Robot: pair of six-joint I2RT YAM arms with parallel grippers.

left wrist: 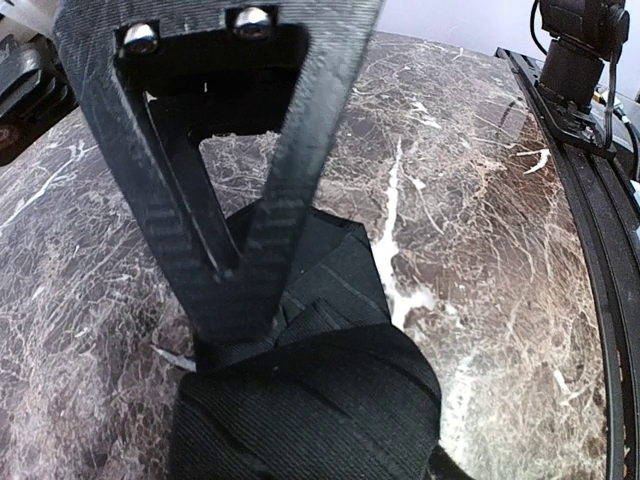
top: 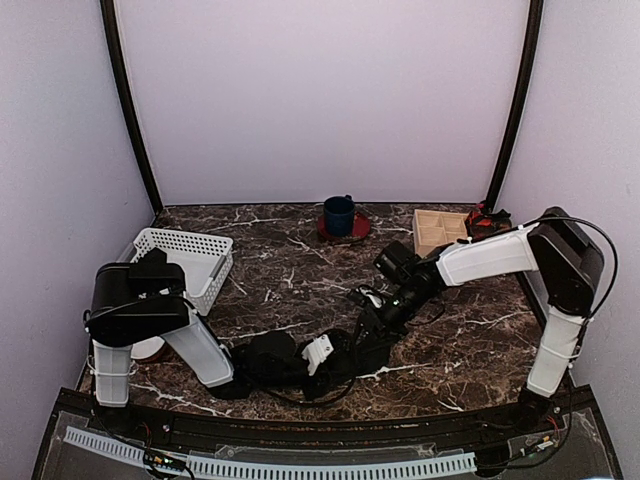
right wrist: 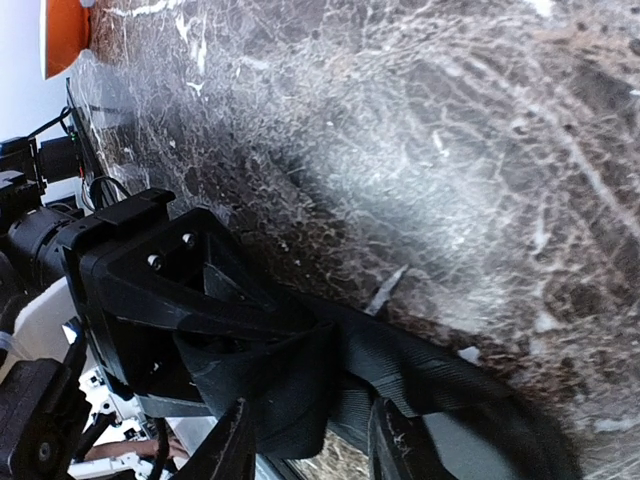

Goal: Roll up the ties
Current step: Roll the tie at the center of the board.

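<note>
The left claw (left wrist: pixel 235 318) rests part open on the tie (left wrist: pixel 320 400), which lies bunched at the near middle of the counter (left wrist: pixel 480 200). Its length runs left to right toward the right claw (right wrist: pixel 310 442), whose fingers stand spread over the strip. Only the overhead view shows the white basket (top: pixel 213 272) farther left.

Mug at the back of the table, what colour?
Dark blue mug; top external view shows it best.

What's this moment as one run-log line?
left gripper: part open at black fabric necktie | right gripper: open, jaws apart at same necktie | necktie: bunched heap on dark marble tabletop, near edge
</note>
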